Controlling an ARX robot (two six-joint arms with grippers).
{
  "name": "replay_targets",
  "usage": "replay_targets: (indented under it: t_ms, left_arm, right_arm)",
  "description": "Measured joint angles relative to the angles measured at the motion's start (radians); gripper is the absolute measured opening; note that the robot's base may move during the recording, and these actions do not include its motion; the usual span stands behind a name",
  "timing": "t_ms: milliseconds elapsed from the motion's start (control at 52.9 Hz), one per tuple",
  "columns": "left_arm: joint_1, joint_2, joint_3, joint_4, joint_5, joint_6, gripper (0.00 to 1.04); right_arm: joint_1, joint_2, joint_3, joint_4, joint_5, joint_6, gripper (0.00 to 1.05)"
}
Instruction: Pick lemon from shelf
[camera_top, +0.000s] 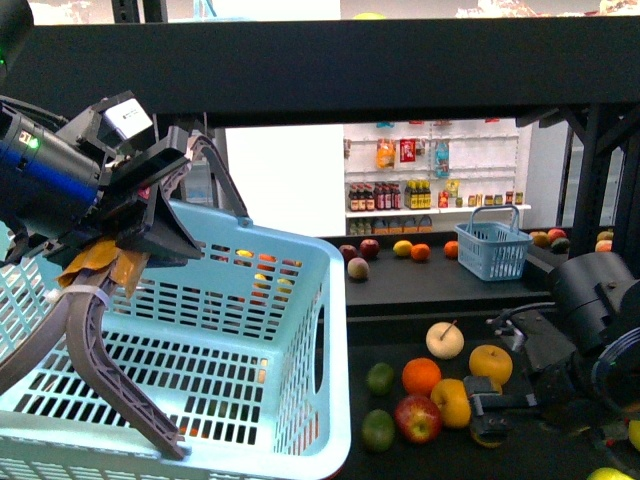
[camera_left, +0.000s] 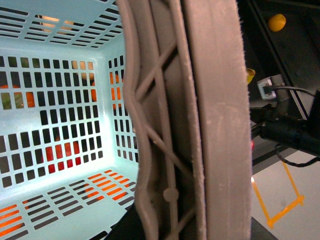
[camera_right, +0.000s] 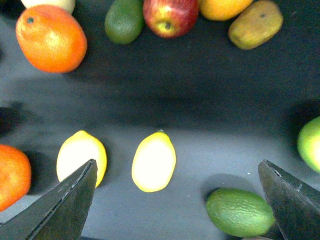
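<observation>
In the right wrist view two bright yellow lemons lie on the shelf's dark deck (camera_right: 210, 105). One lemon (camera_right: 154, 161) lies between my open right gripper's (camera_right: 177, 200) fingers (camera_right: 65, 210), a little off centre. The other lemon (camera_right: 81, 157) lies right at that finger. The gripper hovers above them, touching neither. In the front view my right arm (camera_top: 590, 300) reaches low over the shelf (camera_top: 450, 285) at the lower right. My left gripper (camera_top: 150, 215) is shut on the grey-brown basket handle (camera_top: 100, 360), holding up the light blue basket (camera_top: 330, 330). The handle (camera_left: 200, 125) fills the left wrist view.
Oranges (camera_top: 421, 375), a red apple (camera_top: 418, 418), a cream apple (camera_top: 445, 340) and green fruits (camera_top: 378, 430) crowd the deck. A lime (camera_right: 240, 212) lies near the right finger. A small blue basket (camera_top: 495, 248) stands on the rear deck. A black upper deck (camera_top: 350, 70) hangs overhead.
</observation>
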Motion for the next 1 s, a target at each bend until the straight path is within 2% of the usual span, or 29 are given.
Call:
replay_targets:
  t_ms: [435,1003]
  left_arm:
    - [0.0,0.0,0.0,0.0,0.0,0.0,0.16]
    - [0.0,0.0,0.0,0.0,0.0,0.0,0.16]
  right_arm:
    - [0.073,0.256,0.151,-0.034,0.063,0.002,0.97]
    - [0.09,0.451,0.283,-0.064,0.089,0.002,0.97]
